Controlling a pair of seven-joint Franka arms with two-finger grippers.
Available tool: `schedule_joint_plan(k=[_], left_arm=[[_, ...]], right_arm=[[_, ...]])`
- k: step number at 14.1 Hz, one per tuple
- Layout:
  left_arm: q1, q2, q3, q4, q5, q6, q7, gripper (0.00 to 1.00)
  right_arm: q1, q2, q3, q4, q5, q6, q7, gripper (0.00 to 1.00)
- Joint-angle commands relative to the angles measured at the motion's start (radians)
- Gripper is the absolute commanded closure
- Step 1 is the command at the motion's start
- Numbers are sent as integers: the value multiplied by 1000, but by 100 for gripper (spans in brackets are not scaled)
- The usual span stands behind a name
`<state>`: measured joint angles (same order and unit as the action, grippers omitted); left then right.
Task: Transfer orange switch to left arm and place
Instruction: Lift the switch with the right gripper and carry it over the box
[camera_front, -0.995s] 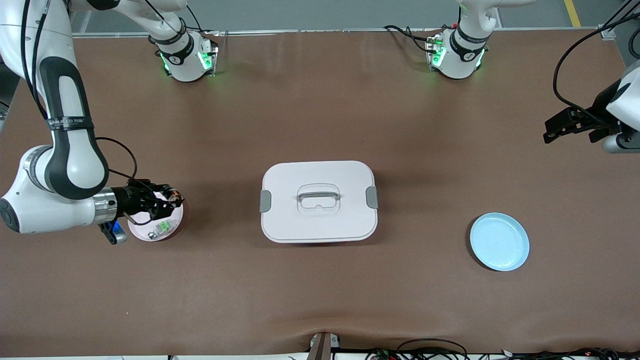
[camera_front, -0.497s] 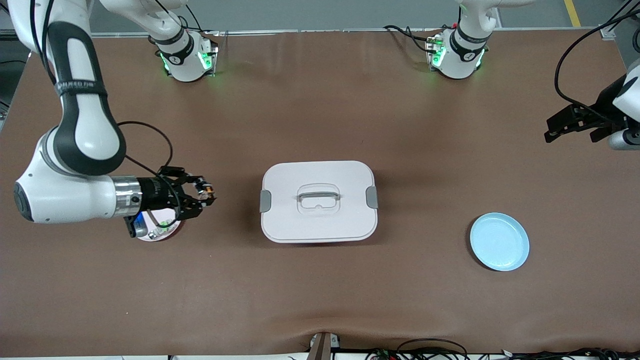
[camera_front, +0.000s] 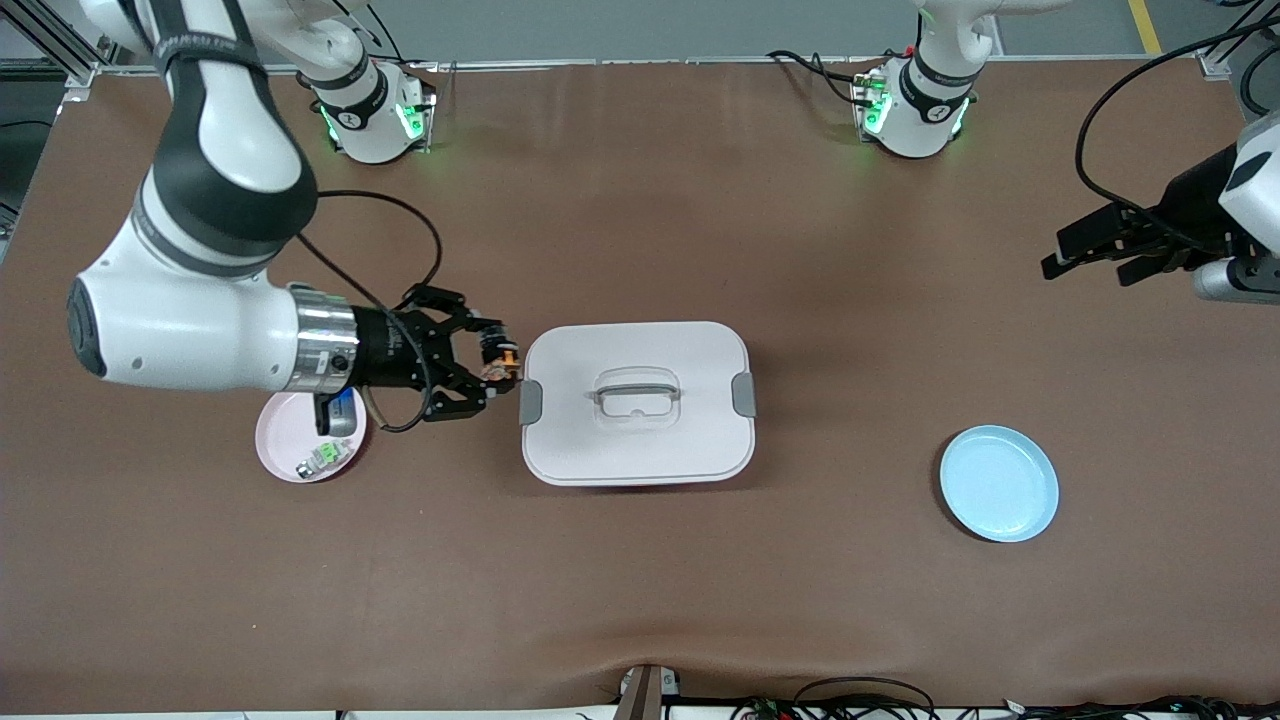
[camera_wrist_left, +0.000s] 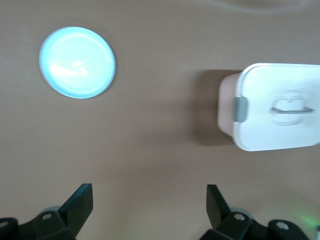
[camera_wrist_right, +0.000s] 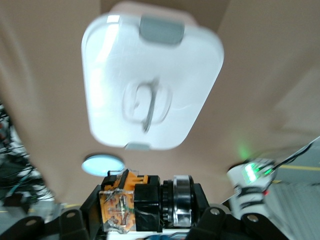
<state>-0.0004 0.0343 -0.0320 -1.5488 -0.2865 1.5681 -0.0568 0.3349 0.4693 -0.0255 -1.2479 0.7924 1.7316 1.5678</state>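
1. Front view shows the orange switch (camera_front: 497, 358) clamped in the right gripper (camera_front: 492, 372), up in the air just at the edge of the box (camera_front: 637, 402) on the right arm's end.
2. Right wrist view confirms the hold: fingers pinched on the switch's black-and-orange body (camera_wrist_right: 135, 202), the box lid under it.
3. The left gripper (camera_front: 1075, 253) moves inward over bare table (camera_front: 640, 580) at its own end, fingers spread wide and empty.
4. Risk, as I judge it: a low carry could clip the box lid or its grey clip (camera_front: 530, 402), jarring the small part loose.
5. The blue plate (camera_front: 999, 483) and pink plate (camera_front: 290, 455) lie well apart.
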Motion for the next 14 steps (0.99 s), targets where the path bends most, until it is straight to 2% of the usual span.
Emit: schedule_joint_plan(k=[1, 5, 8, 10, 12, 14], left_arm=[[19, 18, 6, 9, -135, -16, -3, 0], [19, 47, 6, -22, -357, -16, -6, 0], [19, 61, 6, -50, -500, -16, -6, 0], [13, 76, 4, -50, -552, -16, -8, 0], [5, 79, 0, -51, -573, -14, -9, 0], [-15, 82, -3, -51, -574, -10, -9, 0]], right_arm=[[62, 9, -10, 83, 30, 51, 154, 100], [194, 20, -17, 110, 21, 234, 308, 100], [266, 66, -24, 120, 19, 353, 399, 100], [305, 123, -27, 169, 2, 361, 440, 100], [340, 182, -27, 238, -67, 362, 516, 100], [346, 203, -22, 260, -70, 365, 540, 100]])
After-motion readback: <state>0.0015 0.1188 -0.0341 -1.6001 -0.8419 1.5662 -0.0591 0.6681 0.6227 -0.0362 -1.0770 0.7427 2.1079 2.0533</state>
